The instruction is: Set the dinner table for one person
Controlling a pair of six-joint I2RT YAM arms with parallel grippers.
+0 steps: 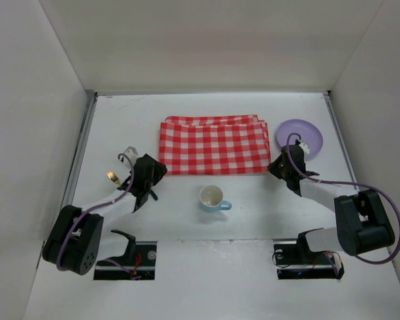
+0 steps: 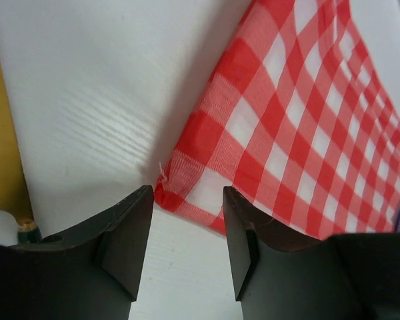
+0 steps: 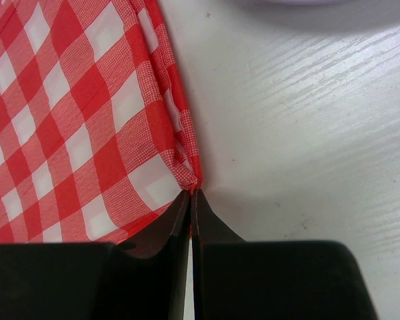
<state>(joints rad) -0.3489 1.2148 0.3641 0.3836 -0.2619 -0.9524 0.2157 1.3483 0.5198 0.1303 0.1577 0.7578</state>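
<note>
Bench [image 1: 253,220]: white, floors the whole enclosure and lies under both pincers; near edge partly hidden by the arm bases.
Cloth [image 1: 215,147]: red-and-white check, folded, far centre; lower layers hidden.
Left pincer [image 2: 187,200]: jaws apart, straddling the Cloth's near left corner, low over the Bench.
Right pincer [image 3: 192,193]: jaws together, clamped on the near right corner tip.
Plate [image 1: 300,133]: lilac, partly covered by the right wrist.
Cup [image 1: 212,197]: stands apart, nearer than the Cloth.
Yellow strip [image 2: 3,133]: cut off, part of a fork.

One red-and-white checked cloth [image 1: 215,147], one blue-handled white cup [image 1: 213,198] (at its six o'clock) and one round lilac plate [image 1: 308,130] were there.
</note>
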